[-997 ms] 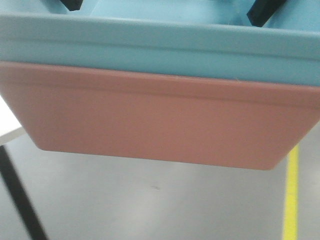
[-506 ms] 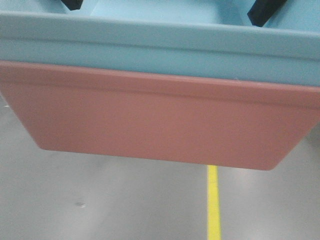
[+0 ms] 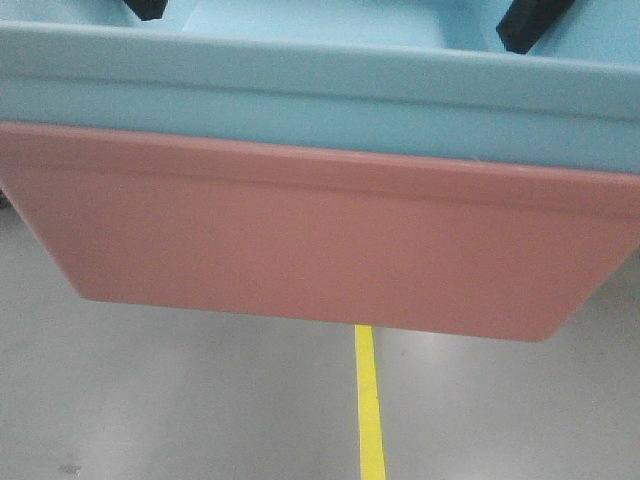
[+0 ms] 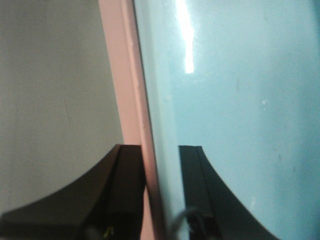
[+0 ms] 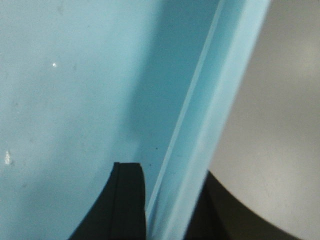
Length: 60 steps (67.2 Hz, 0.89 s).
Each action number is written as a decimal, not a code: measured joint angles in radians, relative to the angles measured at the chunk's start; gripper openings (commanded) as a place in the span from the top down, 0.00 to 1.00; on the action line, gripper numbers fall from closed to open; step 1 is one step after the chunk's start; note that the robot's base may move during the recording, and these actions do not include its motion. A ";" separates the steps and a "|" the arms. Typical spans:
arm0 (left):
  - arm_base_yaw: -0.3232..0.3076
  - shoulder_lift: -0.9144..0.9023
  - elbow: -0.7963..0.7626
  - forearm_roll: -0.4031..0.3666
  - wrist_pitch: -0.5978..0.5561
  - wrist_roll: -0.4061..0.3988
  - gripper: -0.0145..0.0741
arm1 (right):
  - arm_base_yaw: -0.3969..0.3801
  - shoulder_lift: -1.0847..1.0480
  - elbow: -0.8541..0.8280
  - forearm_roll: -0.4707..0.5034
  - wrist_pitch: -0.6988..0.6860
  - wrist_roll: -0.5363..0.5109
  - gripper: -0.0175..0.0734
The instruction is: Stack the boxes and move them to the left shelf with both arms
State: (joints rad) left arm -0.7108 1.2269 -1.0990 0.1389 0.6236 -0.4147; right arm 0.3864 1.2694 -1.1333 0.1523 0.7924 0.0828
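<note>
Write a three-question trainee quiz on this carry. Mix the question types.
1. True or false: the blue tub sits nested inside the pink tub.
2. What stands between the left claw's fingers? A) the blue wall only; B) both tubs' walls together; C) nothing.
3. Fill in: on the floor below the tubs runs a ____ line.
Key: 1 true; 2 B; 3 yellow.
</note>
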 measured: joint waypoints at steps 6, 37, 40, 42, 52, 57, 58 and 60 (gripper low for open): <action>0.000 0.000 0.000 0.000 0.000 0.000 0.84 | 0.000 0.000 0.000 0.000 0.000 0.000 0.75; 0.000 0.000 0.000 0.000 0.000 0.000 0.84 | 0.000 0.000 0.000 0.000 0.000 0.000 0.75; 0.000 0.000 0.000 0.000 0.000 0.000 0.84 | 0.000 0.000 0.000 0.000 0.000 0.000 0.75; 0.000 0.000 0.000 0.000 0.000 0.000 0.84 | 0.000 0.000 0.000 0.000 0.000 0.000 0.75; 0.000 0.000 0.000 0.000 0.000 0.000 0.84 | 0.000 0.000 0.000 0.000 0.000 0.000 0.75; 0.000 0.000 0.000 0.000 0.000 0.000 0.84 | 0.000 0.000 0.000 0.000 0.000 0.002 0.75; 0.000 0.000 0.000 0.000 0.000 0.000 0.84 | 0.000 0.000 0.000 0.000 0.000 0.002 0.75; 0.000 0.000 0.000 0.000 0.000 0.000 0.84 | 0.000 0.000 0.000 0.000 0.000 0.002 0.75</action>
State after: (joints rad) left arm -0.7108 1.2269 -1.0990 0.1389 0.6236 -0.4147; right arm 0.3864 1.2694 -1.1333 0.1523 0.7924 0.0844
